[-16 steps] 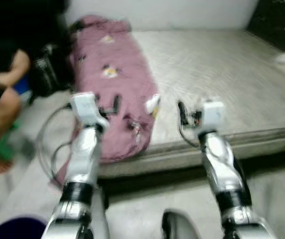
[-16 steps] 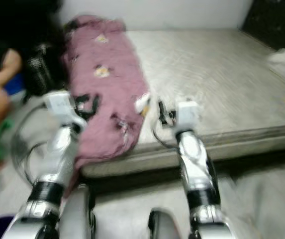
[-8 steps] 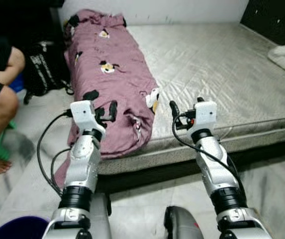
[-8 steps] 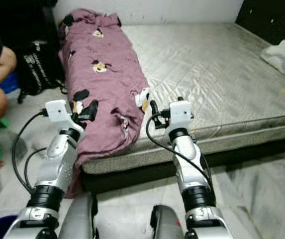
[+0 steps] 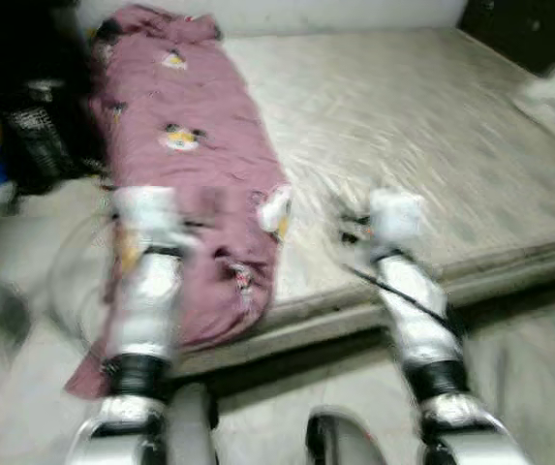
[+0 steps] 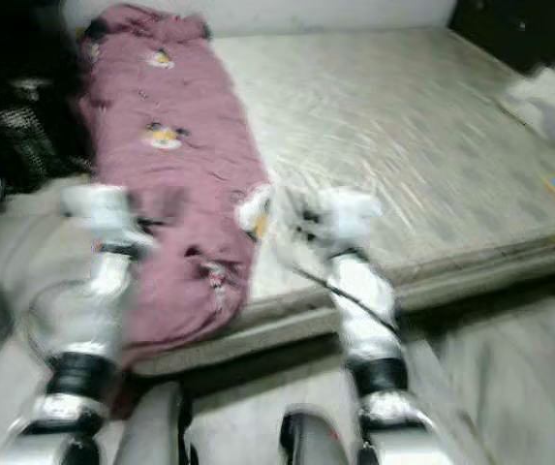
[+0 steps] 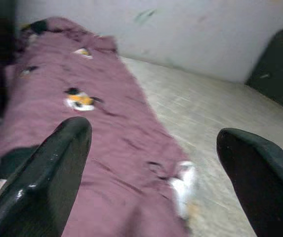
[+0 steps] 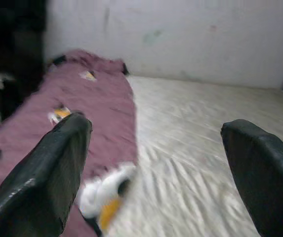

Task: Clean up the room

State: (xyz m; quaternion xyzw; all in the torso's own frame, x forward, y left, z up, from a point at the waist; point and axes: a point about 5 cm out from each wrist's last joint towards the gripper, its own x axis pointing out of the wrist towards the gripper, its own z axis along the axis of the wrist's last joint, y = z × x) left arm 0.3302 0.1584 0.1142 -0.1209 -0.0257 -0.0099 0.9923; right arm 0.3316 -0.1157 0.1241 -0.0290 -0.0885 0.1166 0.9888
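Fingers of both the left gripper [image 7: 151, 182] and the right gripper [image 8: 156, 177] are spread wide with nothing between them, both raised before the near edge of the mattress [image 5: 422, 145]. A mauve printed blanket [image 5: 195, 174] lies lengthwise along the mattress's left side, its near end hanging over the edge toward the floor [image 5: 529, 358]. Although the head views are blurred, it appears soft, light and limp; a bunched fold near the hanging end would probably give the surest hold.

One mattress [image 5: 432, 136] carries one purple blanket [image 5: 195, 165] toward nine o'clock. One black bag [image 5: 35, 145] sits at ten o'clock, and one white bundle [image 5: 553, 97] at two o'clock.
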